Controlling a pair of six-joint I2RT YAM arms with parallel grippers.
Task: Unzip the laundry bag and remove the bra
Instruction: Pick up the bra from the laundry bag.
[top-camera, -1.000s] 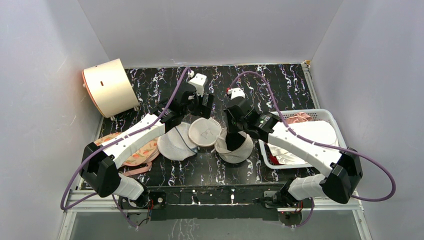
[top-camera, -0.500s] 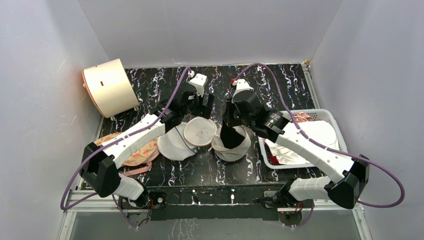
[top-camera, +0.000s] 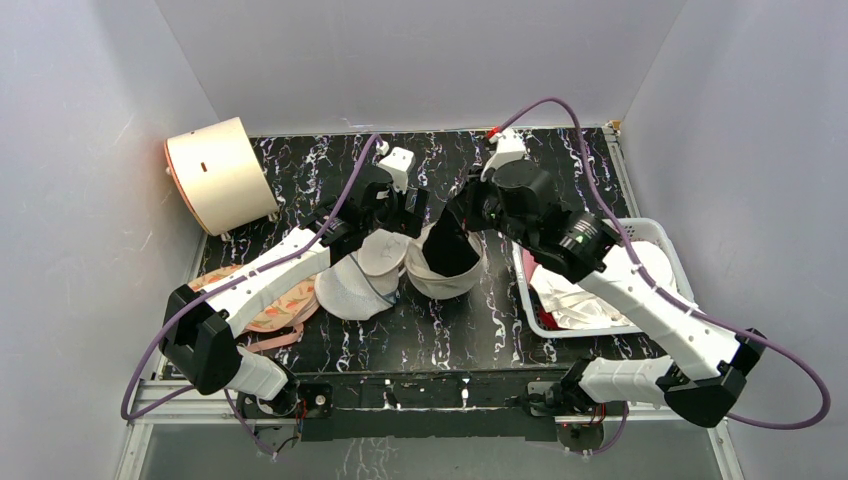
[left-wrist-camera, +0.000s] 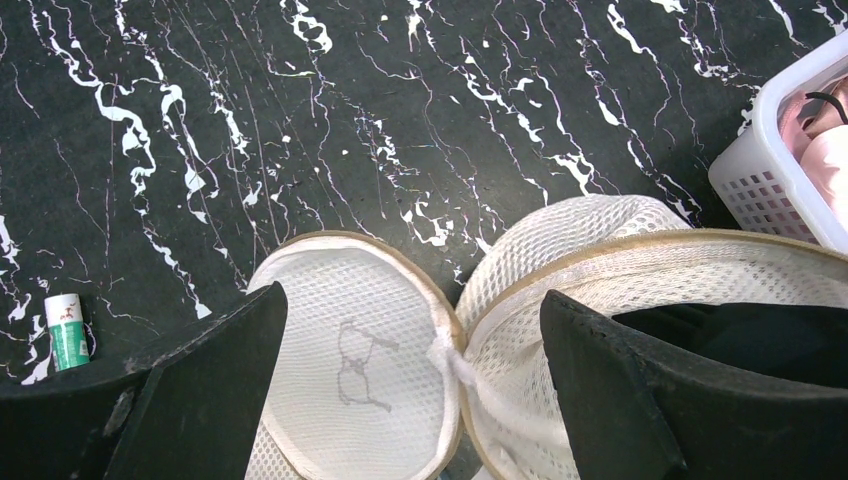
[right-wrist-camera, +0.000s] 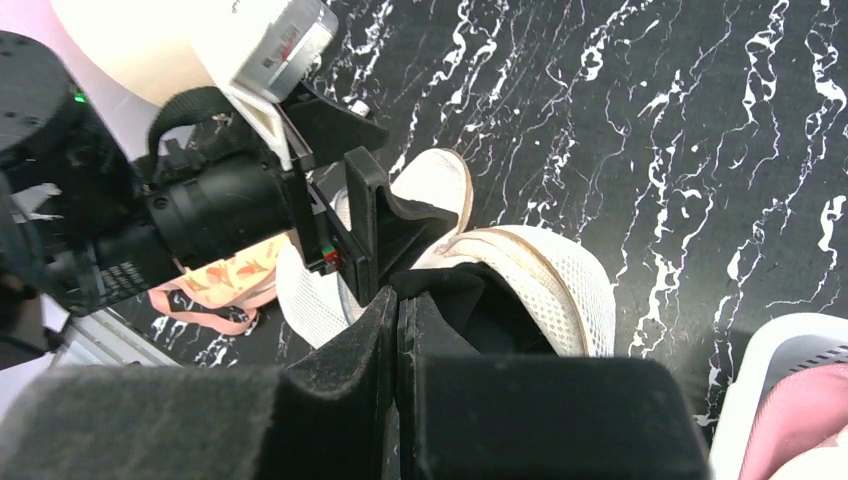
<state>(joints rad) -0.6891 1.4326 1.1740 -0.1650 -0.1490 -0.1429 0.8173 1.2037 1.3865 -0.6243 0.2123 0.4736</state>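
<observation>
The cream mesh laundry bag (top-camera: 437, 280) lies unzipped at the table's middle. Its flat lid with the black line drawing (left-wrist-camera: 350, 365) hangs open to the left of the bag body (left-wrist-camera: 640, 265). My right gripper (top-camera: 464, 212) is shut on a black part of the bra (top-camera: 447, 247) and holds it up out of the bag's mouth. In the right wrist view the black fabric (right-wrist-camera: 480, 305) runs from my shut gripper (right-wrist-camera: 397, 300) down into the bag (right-wrist-camera: 570, 290). The rest of the bra is hidden. My left gripper (left-wrist-camera: 420, 400) is wide open, straddling the lid and the hinge.
A white basket (top-camera: 668, 240) with pink and white laundry stands at the right. A white mesh dome bag (top-camera: 345, 290) and a peach bra (top-camera: 272, 308) lie at the left. A beige drum (top-camera: 215, 175) stands at the back left. A small green-and-white tube (left-wrist-camera: 67, 330) lies on the table.
My right gripper has risen, drawing the black bra part up out of the bag. The bag has shifted left and back. The left arm has stayed in place.
</observation>
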